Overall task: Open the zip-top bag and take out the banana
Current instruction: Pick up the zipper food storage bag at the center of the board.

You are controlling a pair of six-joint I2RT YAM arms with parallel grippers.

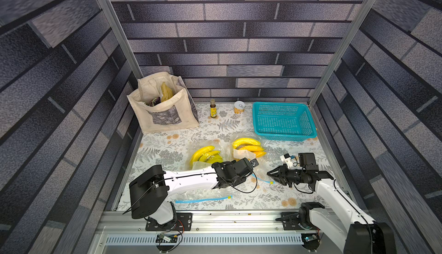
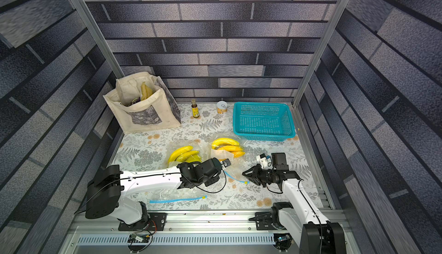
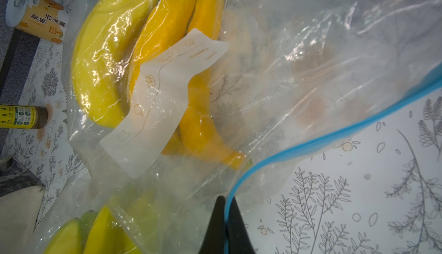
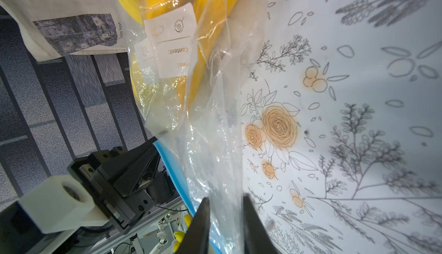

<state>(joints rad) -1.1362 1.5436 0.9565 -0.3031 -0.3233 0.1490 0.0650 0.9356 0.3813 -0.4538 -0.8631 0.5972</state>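
The zip-top bag (image 1: 247, 156) lies mid-table, clear film with a white label, and a bunch of yellow bananas (image 1: 246, 142) shows inside it in both top views. Its blue zip strip (image 3: 334, 131) runs toward the front of the table. My left gripper (image 3: 226, 201) is shut on that blue strip, and the pinch also shows in the right wrist view, where the left gripper (image 4: 154, 142) holds the strip's end. My right gripper (image 4: 226, 199) is just right of it, jaws a narrow gap apart with the bag's clear film (image 4: 222, 169) between them.
A second clear bag of bananas (image 1: 205, 154) lies left of the first, its blue zip strip (image 1: 203, 199) near the front edge. At the back stand a cloth tote (image 1: 165, 114), a small brown bottle (image 1: 212, 109), a can (image 1: 239, 107) and a teal basket (image 1: 283, 121).
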